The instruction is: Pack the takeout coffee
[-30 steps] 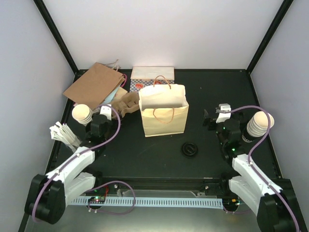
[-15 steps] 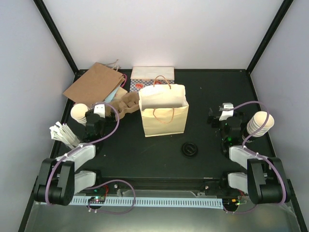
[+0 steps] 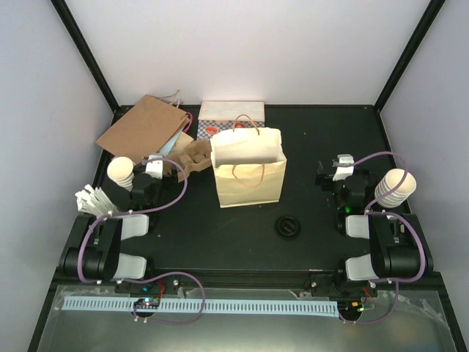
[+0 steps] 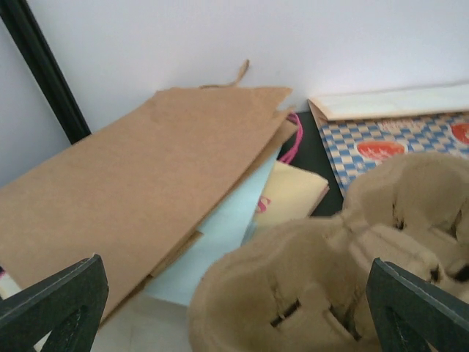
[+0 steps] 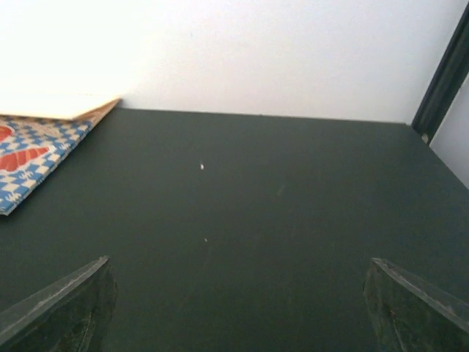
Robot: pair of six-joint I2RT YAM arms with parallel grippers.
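One cream bag (image 3: 248, 176) upright, carrier (image 3: 192, 155) just beside; black lid (image 3: 287, 226) near

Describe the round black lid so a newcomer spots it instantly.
Find the upright cream paper bag midway across the black table. Toward the near edge, off its right corner, lies a round black plastic lid alone. It is the only small dark disc; the paper cup stacks at the sides are cream and lidless.

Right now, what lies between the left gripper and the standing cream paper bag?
The brown cardboard cup carrier, beside the cream paper bag. The top view shows it; in the left wrist view it sits ahead of the open left gripper.
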